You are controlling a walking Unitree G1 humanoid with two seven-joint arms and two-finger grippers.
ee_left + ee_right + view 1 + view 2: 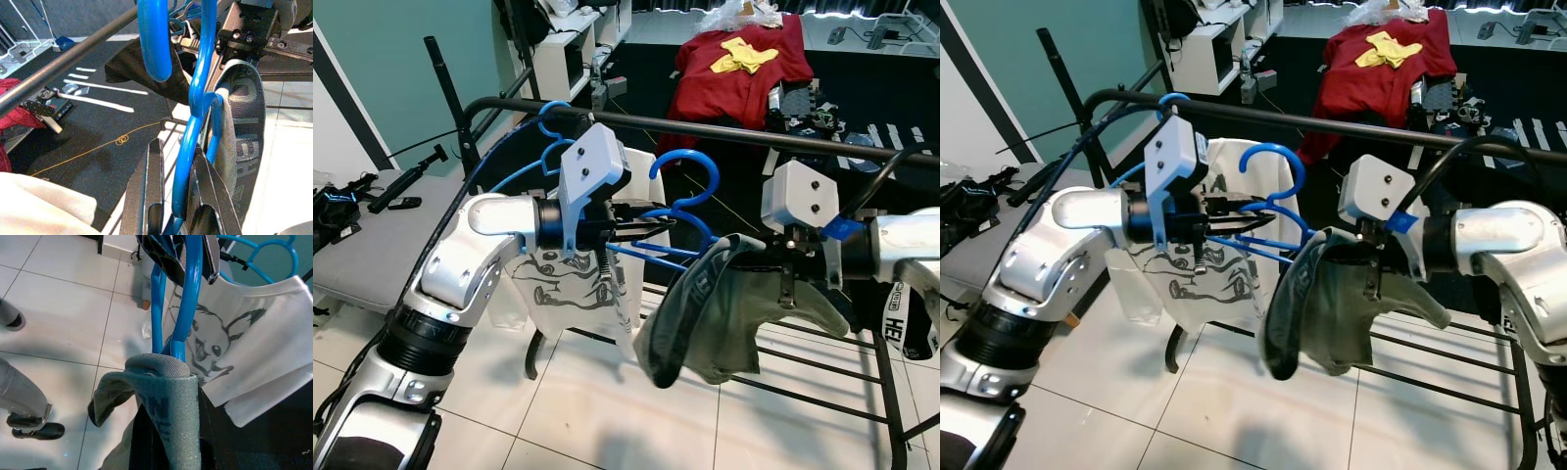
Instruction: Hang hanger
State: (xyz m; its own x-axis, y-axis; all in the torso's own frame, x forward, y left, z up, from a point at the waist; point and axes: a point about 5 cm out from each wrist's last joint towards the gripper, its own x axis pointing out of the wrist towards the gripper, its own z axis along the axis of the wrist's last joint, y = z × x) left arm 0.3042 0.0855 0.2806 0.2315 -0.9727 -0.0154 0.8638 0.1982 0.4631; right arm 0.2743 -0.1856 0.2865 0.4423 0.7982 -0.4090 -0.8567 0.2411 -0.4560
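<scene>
A blue hanger (pixel 690 166) is held in the air between my two grippers, its hook just below the black rail (pixel 724 132) of the drying rack. My left gripper (pixel 651 230) is shut on the hanger's neck (pixel 195 98), one black finger (pixel 146 196) on each side. A grey-green garment (pixel 724 313) hangs over the hanger's far arm. My right gripper (pixel 781 262) is shut on that end, and the garment's waistband (pixel 166 396) lies over its fingers.
A white printed T-shirt (pixel 573 284) hangs on another blue hanger on the rail, behind my left arm. A red shirt (pixel 734 69) lies further back. Low rack bars (pixel 803 382) cross the tiled floor. The legs and feet of my own stand are nearby.
</scene>
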